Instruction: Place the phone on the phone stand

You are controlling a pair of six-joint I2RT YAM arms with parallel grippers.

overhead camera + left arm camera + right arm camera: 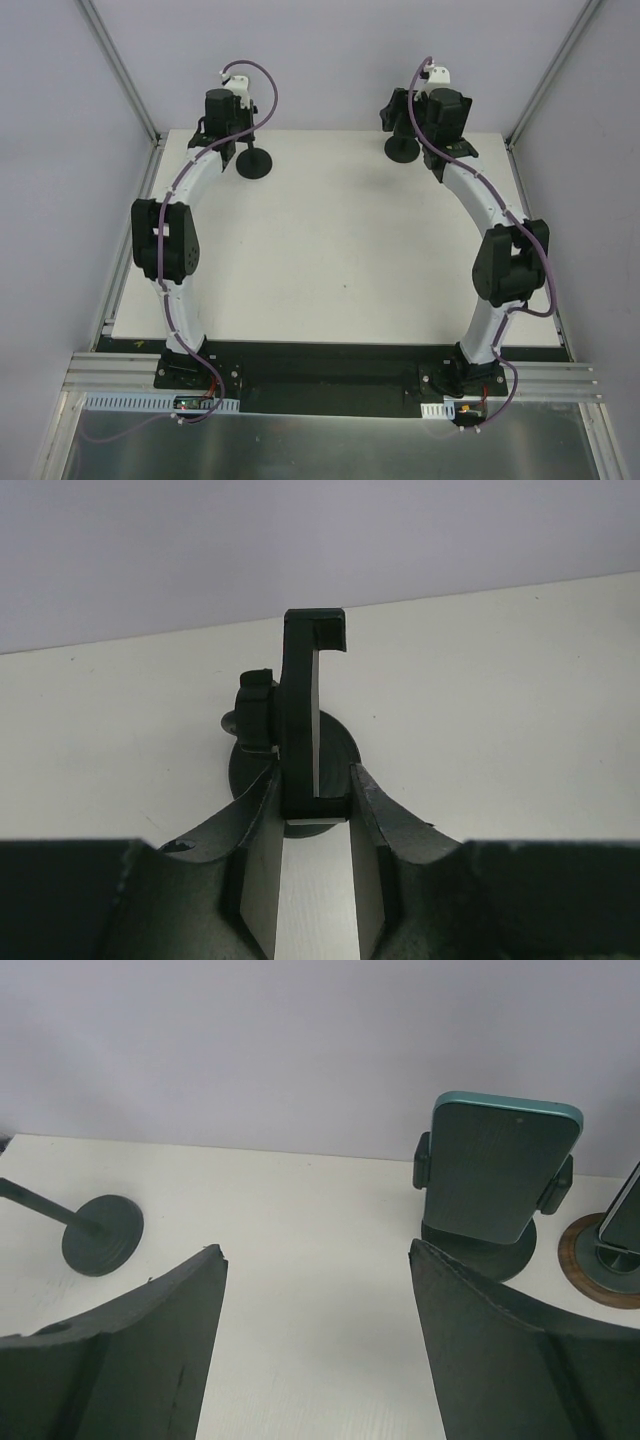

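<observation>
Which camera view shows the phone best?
The right wrist view: the phone stands clamped in its stand, beyond the open right pincer. In the top view the right arm hides it. The left wrist view shows only an empty stand.

Your left arm (pixel 165 250) arches from its base up to the far left of the table, its gripper (pixel 315 865) pointing forward with the fingers (pixel 375 830) a narrow gap apart. Your right arm (pixel 495 250) mirrors it on the far right, and its gripper (pixel 315 1350) has the fingers (pixel 480 1330) spread wide with nothing between them.
</observation>
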